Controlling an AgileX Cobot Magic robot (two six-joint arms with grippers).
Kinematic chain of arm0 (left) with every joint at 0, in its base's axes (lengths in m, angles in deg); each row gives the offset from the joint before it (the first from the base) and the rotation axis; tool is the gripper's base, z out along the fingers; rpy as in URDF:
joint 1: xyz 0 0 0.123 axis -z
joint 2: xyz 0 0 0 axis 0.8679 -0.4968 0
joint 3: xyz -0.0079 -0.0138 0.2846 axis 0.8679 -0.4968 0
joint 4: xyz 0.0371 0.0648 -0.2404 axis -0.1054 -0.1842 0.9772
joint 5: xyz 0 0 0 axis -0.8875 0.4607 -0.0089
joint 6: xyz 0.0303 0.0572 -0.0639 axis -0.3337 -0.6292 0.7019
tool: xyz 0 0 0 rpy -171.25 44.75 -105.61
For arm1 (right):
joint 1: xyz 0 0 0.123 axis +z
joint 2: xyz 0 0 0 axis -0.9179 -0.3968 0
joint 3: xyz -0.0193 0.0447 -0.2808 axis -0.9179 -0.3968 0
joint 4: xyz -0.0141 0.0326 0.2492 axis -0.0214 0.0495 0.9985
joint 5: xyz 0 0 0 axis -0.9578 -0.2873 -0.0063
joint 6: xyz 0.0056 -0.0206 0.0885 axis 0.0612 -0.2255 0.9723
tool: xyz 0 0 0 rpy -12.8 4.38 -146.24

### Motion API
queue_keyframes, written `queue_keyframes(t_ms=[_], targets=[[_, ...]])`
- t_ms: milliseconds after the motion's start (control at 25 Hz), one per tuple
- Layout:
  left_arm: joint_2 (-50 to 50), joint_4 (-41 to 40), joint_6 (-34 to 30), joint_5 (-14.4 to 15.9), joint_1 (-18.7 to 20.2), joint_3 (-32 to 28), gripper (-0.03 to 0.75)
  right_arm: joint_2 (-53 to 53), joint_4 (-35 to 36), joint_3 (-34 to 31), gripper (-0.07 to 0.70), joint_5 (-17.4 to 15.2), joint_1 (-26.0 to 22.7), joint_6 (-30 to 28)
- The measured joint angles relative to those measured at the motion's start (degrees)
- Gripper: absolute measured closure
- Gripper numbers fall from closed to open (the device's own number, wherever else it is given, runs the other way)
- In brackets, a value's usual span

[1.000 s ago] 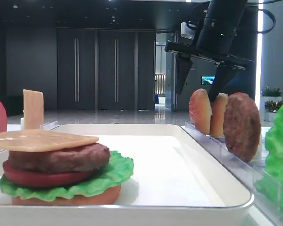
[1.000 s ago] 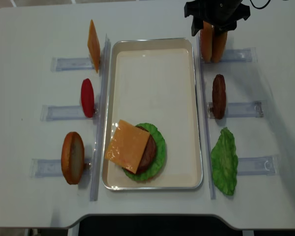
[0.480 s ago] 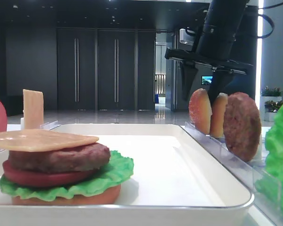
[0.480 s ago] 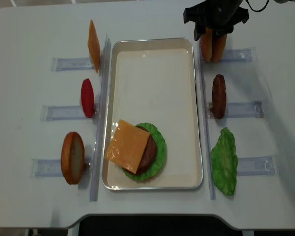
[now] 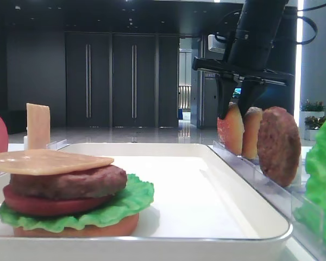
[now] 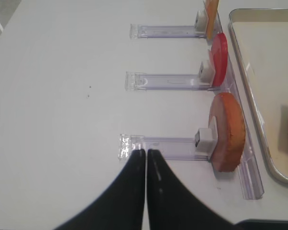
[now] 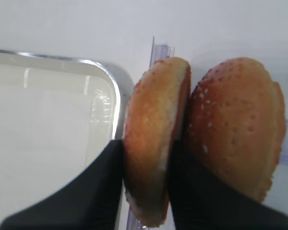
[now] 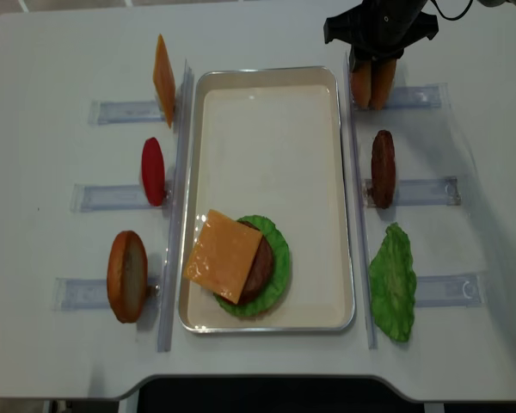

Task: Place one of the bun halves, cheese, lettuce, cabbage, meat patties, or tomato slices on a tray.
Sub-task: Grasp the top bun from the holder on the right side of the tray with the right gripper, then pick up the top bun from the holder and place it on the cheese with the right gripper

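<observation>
Your right gripper (image 7: 146,179) has its two black fingers pinched tight around a bun half (image 7: 153,139), the one nearer the tray in a pair standing on edge. It's golden-orange, with a pale flat cut edge showing in the wrist view. Right beside it, pressed against the outer finger (image 7: 189,191), stands the domed bun half (image 7: 237,127) with its glossy crust and pale speckles.

In the top-down view that pair sits at about 1 o'clock, just off the corner of the tray (image 8: 267,90), which is white, rectangular, with rounded corners and a shiny raised rim. Toward 6 o'clock on the tray there's a stack: a thin square cheese slice (image 8: 223,255) on a rough dark patty (image 5: 70,182), a dull-red tomato slice (image 5: 49,205) and ruffled green lettuce (image 8: 281,254).

At 3 o'clock outside the tray, another thick brown patty (image 8: 383,168) stands upright in its clear plastic rack (image 8: 430,191), and a loose lettuce leaf (image 8: 392,282) lies at 4 o'clock.

Your left gripper (image 6: 145,158) has its black fingertips touching each other, nothing between them, hovering over the bare white table (image 6: 62,96).
</observation>
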Motion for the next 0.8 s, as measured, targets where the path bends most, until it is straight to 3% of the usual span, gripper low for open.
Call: queue_keyframes(t_ms=[800], targets=[[0.0,0.0,0.0,0.0,0.0,0.0,0.715,0.8,1.3,0.0,0.435,-0.3,-0.1,-0.2]])
